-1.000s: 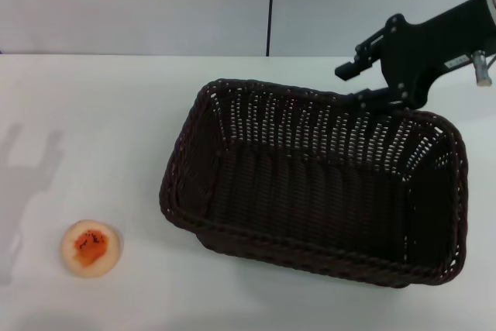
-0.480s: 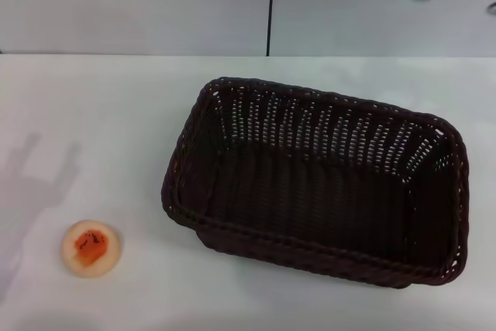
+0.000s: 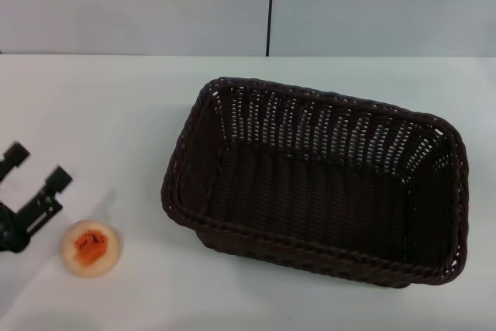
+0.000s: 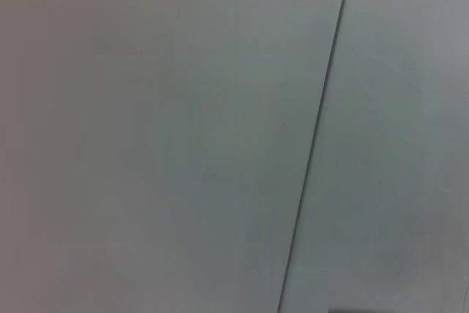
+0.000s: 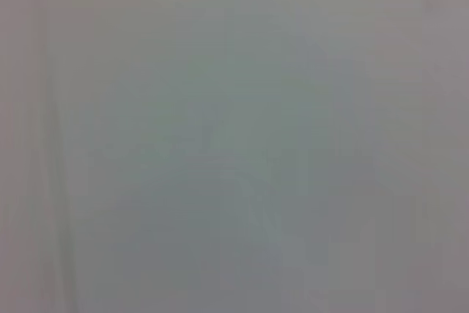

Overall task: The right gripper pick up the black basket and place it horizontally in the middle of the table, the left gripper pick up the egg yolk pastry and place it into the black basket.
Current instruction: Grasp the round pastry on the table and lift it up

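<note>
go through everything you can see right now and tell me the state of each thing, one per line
Basket: upright on the table, open side up, empty, nothing gripping it.
Pastry: flat on the table, orange centre up, left of the basket and apart from it, not gripped.
Left gripper: open, above and just left of the pastry, holding nothing.
Right gripper: not in view.

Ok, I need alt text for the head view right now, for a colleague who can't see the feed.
A large black basket sits empty on the white table, right of centre. At the near left edge, the left gripper, fingers open, hangs just beside the egg yolk pastry, which lies on the table untouched. The right gripper is out of view.
</note>
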`<state>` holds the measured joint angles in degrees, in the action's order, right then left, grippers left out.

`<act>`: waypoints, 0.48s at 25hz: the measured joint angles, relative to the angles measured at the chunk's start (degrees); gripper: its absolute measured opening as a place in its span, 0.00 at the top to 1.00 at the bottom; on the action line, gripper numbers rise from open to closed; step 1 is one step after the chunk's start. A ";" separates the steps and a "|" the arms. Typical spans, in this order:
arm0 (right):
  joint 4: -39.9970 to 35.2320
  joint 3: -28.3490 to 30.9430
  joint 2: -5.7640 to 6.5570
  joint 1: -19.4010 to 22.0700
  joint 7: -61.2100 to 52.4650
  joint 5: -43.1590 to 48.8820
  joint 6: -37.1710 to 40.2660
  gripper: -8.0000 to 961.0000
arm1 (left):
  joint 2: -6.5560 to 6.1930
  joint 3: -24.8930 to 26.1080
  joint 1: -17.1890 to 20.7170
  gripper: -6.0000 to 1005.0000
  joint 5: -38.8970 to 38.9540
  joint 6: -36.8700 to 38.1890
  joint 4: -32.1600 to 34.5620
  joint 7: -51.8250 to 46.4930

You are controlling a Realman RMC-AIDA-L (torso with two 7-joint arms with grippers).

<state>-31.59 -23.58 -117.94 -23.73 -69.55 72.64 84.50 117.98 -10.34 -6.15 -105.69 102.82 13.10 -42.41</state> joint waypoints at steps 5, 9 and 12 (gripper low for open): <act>3.22 1.07 -0.06 3.84 -0.08 -5.59 0.21 0.59 | -0.08 -4.14 0.92 0.23 -0.04 -4.36 1.01 0.10; 3.84 1.59 -0.18 4.84 -0.17 -6.98 0.24 0.59 | -0.10 -7.56 1.10 0.25 -0.04 -6.57 1.38 0.15; 4.58 1.94 -0.11 4.72 -1.01 -7.03 -0.01 0.59 | -0.12 -10.63 1.07 0.26 -0.04 -7.19 1.89 0.15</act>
<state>-27.01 -21.65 -118.06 -19.01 -70.56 65.60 84.49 117.86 -20.97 -5.08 -105.74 95.63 15.00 -42.26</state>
